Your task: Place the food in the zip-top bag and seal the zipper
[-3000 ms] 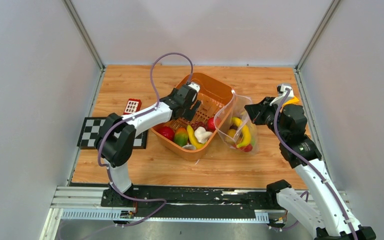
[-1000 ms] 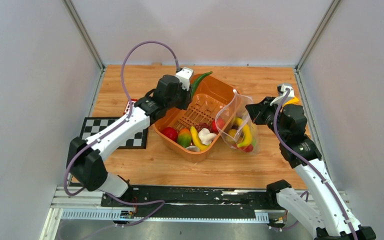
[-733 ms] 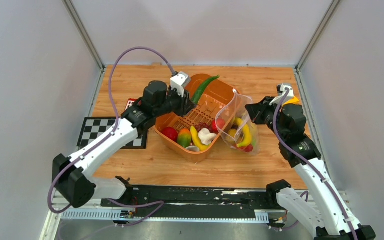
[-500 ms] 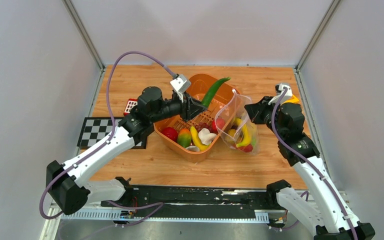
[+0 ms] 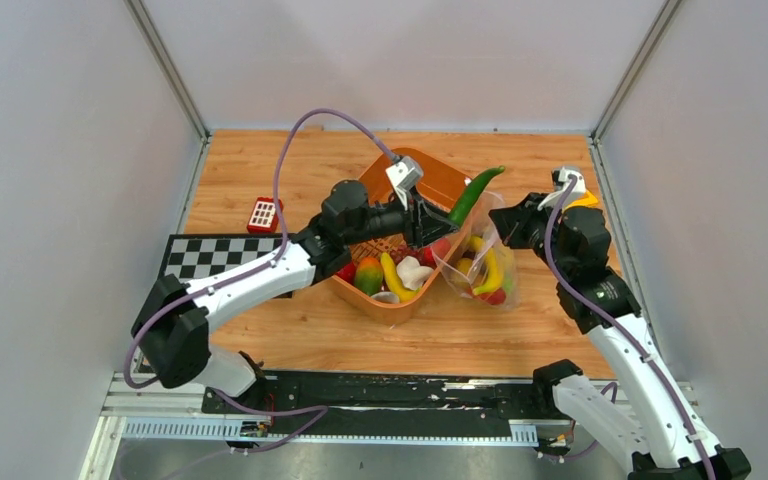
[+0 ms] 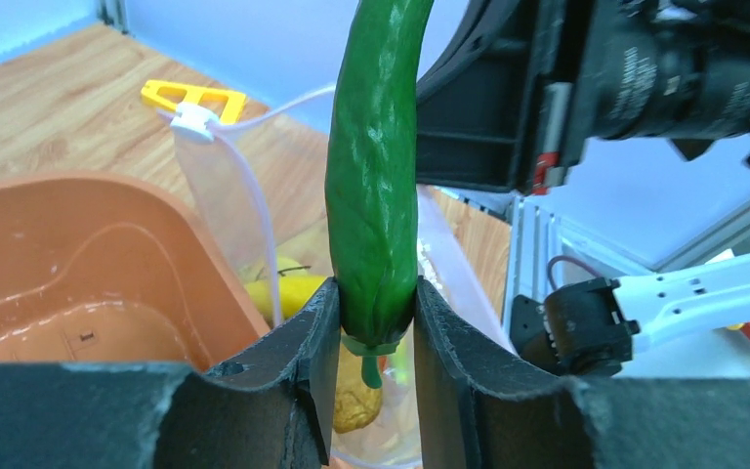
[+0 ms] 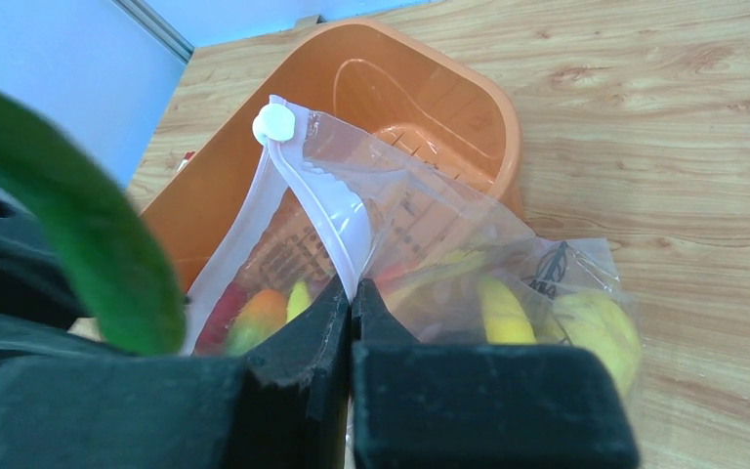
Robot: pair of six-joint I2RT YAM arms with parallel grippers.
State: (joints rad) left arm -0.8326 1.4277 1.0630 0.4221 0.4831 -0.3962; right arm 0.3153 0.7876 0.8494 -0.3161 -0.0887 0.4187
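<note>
My left gripper [image 5: 440,217] [image 6: 376,293] is shut on the stem end of a long green toy vegetable [image 5: 475,194] [image 6: 375,166], held above the mouth of the zip-top bag [image 5: 474,268] [image 7: 449,244]. My right gripper [image 5: 503,222] [image 7: 350,295] is shut on the bag's rim at the white zipper [image 7: 327,205], holding the mouth up and open. Inside the bag lie a yellow banana [image 5: 491,268] and other food. In the orange basket [image 5: 438,176] [image 7: 469,98] are a mango [image 5: 364,272], another banana [image 5: 389,275] and a white mushroom [image 5: 409,270].
A small red and white block [image 5: 263,213] and a checkerboard mat [image 5: 192,262] lie left of the basket. A yellow clip [image 5: 586,200] [image 6: 193,95] sits behind the right gripper. Grey walls close in the wooden table on three sides.
My left arm has swung right, carrying the green vegetable from over the far part of the basket to above the bag's mouth. The right arm and the bag have stayed put.
</note>
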